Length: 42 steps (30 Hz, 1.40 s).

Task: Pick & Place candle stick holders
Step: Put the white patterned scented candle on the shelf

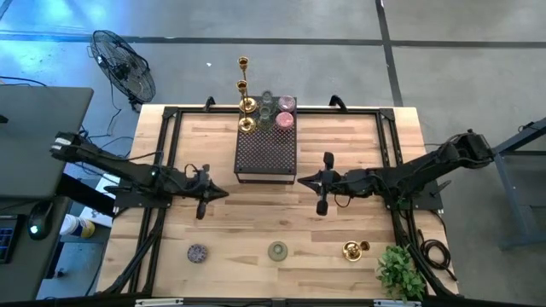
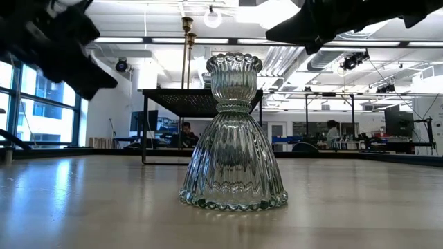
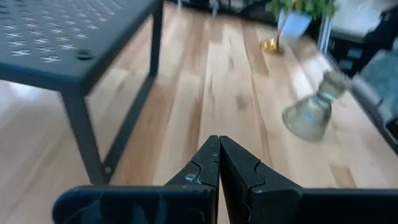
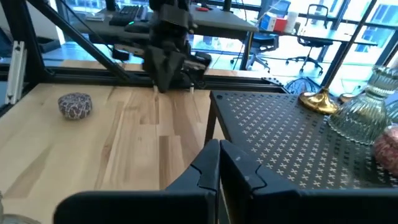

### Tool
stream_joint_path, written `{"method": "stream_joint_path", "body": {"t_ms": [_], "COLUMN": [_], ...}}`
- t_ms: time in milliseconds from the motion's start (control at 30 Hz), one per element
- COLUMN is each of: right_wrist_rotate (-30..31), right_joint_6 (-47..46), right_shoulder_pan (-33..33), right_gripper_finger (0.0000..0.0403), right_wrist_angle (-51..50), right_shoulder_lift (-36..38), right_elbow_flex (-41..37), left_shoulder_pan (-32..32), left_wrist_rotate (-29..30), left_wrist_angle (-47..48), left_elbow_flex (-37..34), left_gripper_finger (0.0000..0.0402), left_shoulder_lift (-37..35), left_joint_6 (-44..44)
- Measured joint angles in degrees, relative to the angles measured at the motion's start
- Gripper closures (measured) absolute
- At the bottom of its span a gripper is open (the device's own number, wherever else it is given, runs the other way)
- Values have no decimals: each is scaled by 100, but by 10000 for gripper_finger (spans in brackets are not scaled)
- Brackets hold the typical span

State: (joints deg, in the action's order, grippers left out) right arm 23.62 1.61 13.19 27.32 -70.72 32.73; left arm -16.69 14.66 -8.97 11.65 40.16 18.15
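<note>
Wooden tabletop [image 1: 222, 222]: my left gripper [image 1: 201, 207] and right gripper [image 1: 322, 203] hover pinched, empty; I'd spread wide, descending squarely over the ribbed green glass holder [image 1: 277, 251].

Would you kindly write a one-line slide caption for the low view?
Ribbed clear glass candle holder upright on the wooden table, dark perforated stand behind.

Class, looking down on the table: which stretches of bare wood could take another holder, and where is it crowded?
Bare wood lies between the left gripper and right gripper, in front of the dark perforated stand, and between the speckled holder and green glass holder. Crowded: the stand's far end, packed with gold candlesticks and glass cups.
</note>
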Motion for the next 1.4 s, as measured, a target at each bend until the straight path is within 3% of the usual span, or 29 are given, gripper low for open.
{"method": "stream_joint_path", "body": {"t_ms": [100,233,300,500,667,800,967,1100,1400], "right_wrist_rotate": [30,-5,2,0,6,2,2,0,2], "right_joint_6": [66,144,144,330,374,250,237,66,127], "right_shoulder_pan": [0,0,0,0,0,0,0,6,119], "right_gripper_finger": [399,402,400,401,399,399,401,399,400], "right_wrist_angle": [12,9,-16,-56,-61,-94,-13,-1,3], "right_shoulder_lift": [0,-2,-2,-4,-4,-10,-20,-20,-20], "right_elbow_flex": [0,0,1,2,2,4,4,4,5], "left_shoulder_pan": [-634,-1481,-1755,-1828,-2189,-2396,-2650,-2970,-3409], "left_wrist_rotate": [551,1343,1446,898,795,573,-141,-387,-662], "left_wrist_angle": [1102,1727,2002,2590,3931,5048,5629,5636,5978], "left_elbow_flex": [697,1476,1791,2582,3460,4295,4988,5224,5326], "left_gripper_finger": [401,401,401,401,401,401,397,359,200], "left_shoulder_lift": [263,795,1118,1966,2711,3298,3804,4129,4572], "left_joint_6": [181,215,275,1335,1550,2330,3515,4307,5842]}}
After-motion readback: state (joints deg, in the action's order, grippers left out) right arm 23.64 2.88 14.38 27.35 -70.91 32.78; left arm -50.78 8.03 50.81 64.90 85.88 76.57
